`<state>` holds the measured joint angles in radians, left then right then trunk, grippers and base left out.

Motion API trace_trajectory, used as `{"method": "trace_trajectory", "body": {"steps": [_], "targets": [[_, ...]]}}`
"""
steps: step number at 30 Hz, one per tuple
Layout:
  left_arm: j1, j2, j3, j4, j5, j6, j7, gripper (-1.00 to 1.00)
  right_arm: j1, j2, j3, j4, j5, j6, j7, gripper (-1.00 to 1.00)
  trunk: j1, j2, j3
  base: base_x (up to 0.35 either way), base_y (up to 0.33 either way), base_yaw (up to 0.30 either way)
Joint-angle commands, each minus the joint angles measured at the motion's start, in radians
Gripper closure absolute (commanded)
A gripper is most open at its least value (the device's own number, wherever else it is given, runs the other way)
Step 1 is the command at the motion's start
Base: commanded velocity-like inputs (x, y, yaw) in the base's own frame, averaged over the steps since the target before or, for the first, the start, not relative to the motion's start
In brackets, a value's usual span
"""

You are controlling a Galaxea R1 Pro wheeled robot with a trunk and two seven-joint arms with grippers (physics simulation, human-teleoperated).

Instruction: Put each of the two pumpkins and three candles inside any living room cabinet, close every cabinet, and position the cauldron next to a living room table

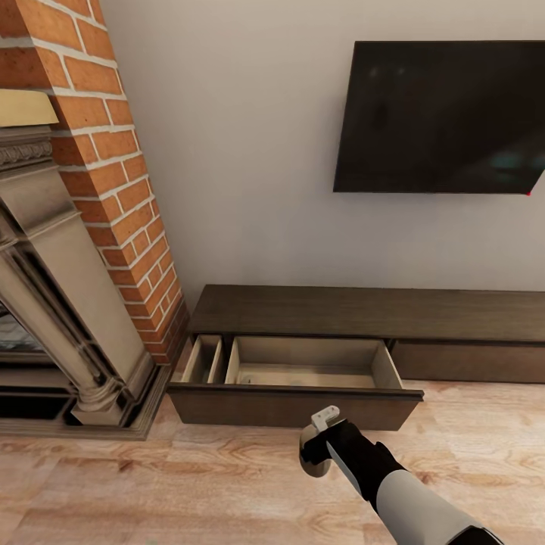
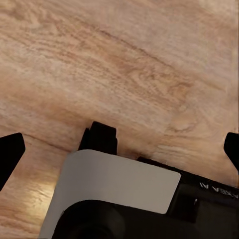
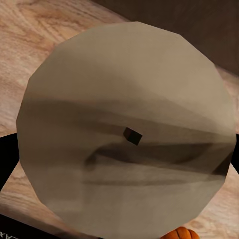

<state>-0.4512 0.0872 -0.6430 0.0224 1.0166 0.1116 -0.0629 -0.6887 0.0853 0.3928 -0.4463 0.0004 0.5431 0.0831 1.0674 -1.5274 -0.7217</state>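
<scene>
The cabinet [image 1: 363, 312] is a long, low dark-brown unit against the wall. Its left drawer [image 1: 310, 365] stands pulled open, and its tan inside looks bare. My right gripper [image 1: 319, 443] is shut on a cream-beige candle [image 1: 310, 459], held above the floor just in front of the drawer's front panel. In the right wrist view the candle's round top [image 3: 124, 99] and small dark wick [image 3: 132, 135] sit very close. A sliver of an orange pumpkin [image 3: 180, 233] peeks past the candle's edge. My left gripper [image 2: 119, 149] is open over the wood floor, black fingertips [image 2: 10, 152] wide apart.
A brick chimney with an ornate fireplace surround [image 1: 68, 318] stands left of the cabinet, its base reaching the drawer's corner. A dark TV [image 1: 443, 113] hangs on the wall above. A shut drawer front [image 1: 469, 362] lies to the right. Wood floor [image 1: 189, 484] spreads in front.
</scene>
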Motion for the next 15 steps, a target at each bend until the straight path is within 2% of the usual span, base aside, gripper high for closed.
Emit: {"method": "trace_trajectory", "body": {"steps": [1, 4, 6, 7, 9, 10, 12, 13, 14, 15], "targets": [[-0.021, 0.004, 0.0, -0.006, 0.0, 0.017, -0.005, -1.0, 0.0, 0.0, -0.001, 0.0, 0.0, 0.001, 0.0, 1.0, 0.0, 0.0, 0.0, 0.0, 0.0, 0.0], [-0.09, 0.013, 0.0, -0.033, 0.001, 0.104, -0.01, -1.0, 0.0, 0.0, -0.001, -0.001, 0.0, 0.002, -0.001, 1.0, 0.0, 0.0, 0.0, 0.0, 0.0, 0.0], [-0.158, 0.019, 0.0, -0.086, 0.001, 0.216, -0.011, -1.0, 0.0, 0.002, 0.0, -0.002, 0.002, 0.002, -0.003, 1.0, 0.0, 0.0, 0.0, 0.0, 0.0, 0.0], [-0.2, 0.022, 0.0, -0.18, -0.001, 0.287, -0.012, -1.0, 0.0, 0.001, 0.0, -0.002, 0.004, 0.002, -0.005, 1.0, 0.0, 0.0, 0.0, 0.0, 0.0, 0.0], [-0.229, 0.024, 0.0, -0.302, -0.004, 0.335, -0.011, -1.0, 0.0, 0.0, 0.0, -0.008, 0.005, 0.004, -0.007, 1.0, 0.0, 0.0, 0.0, 0.0, 0.0, 0.0], [-0.274, 0.024, 0.001, -0.467, -0.005, 0.415, -0.012, -1.0, 0.0, -0.001, 0.0, -0.046, 0.006, 0.01, -0.006, 1.0, 0.0, 0.0, 0.0, 0.0, 0.0, 0.0], [-0.3, 0.025, 0.002, -0.579, -0.006, 0.482, -0.011, -1.0, 0.0, -0.001, -0.001, -0.074, 0.007, 0.015, -0.007, 1.0, 0.0, 0.0, 0.0, 0.0, 0.0, 0.0], [-0.336, 0.039, 0.005, -0.647, -0.005, 0.532, -0.011, -1.0, -0.001, -0.003, -0.002, -0.101, 0.007, 0.031, -0.007, 1.0, 0.0, 0.0, 0.0, 0.0, 0.0, 0.0], [-0.391, 0.096, 0.028, -0.773, 0.001, 0.627, -0.012, -1.0, -0.001, -0.004, -0.006, -0.205, 0.006, 0.102, -0.009, 1.0, 0.0, 0.0, 0.0, 0.0, 0.0, 0.0], [-0.397, 0.124, 0.092, -0.845, 0.001, 0.65, -0.011, -1.0, -0.002, -0.006, -0.007, -0.282, 0.005, 0.151, -0.009, 1.0, 0.0, 0.0, 0.0, 0.0, 0.0, 0.0]]}}
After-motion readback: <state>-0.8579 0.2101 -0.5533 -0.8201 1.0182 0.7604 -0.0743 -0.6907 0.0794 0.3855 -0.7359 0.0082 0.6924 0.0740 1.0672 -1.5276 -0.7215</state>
